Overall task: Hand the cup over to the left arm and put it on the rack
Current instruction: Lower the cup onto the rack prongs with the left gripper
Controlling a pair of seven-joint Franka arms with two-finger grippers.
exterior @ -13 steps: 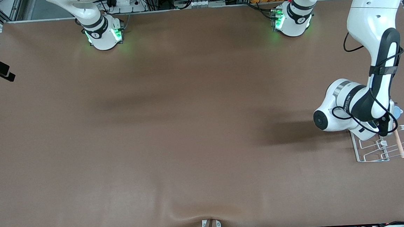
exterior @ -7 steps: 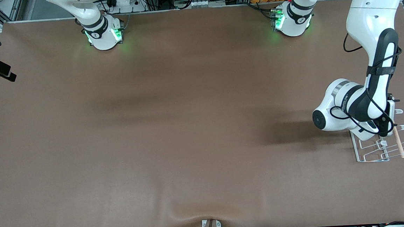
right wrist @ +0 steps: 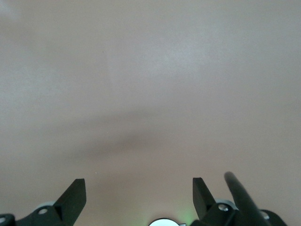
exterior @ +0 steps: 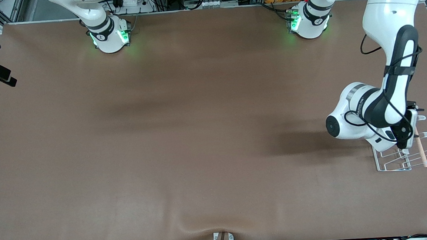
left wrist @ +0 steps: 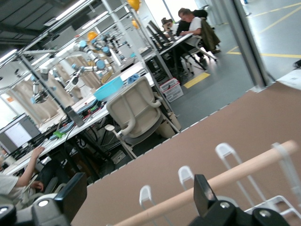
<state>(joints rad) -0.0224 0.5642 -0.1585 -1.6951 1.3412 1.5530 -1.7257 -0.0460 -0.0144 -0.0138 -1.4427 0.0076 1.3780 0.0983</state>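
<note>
Left gripper (left wrist: 136, 200) spread wide above rack (exterior: 401, 160); cup unseen, presumably light, rigid; grasp its sidewall.

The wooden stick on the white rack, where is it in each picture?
Front view: the wooden rod lies across the rack, toward the left arm's end of the table.
Left wrist view: same rod, in front of the white prongs.
Right wrist view: not in it.
Shared landmark: the rack.

My glossy white plastic arm (exterior: 387, 20) hangs over a white wire rack (exterior: 386, 165), its pale wooden rod (left wrist: 244, 172) smooth, on the matt brown bench (exterior: 184, 129).
</note>
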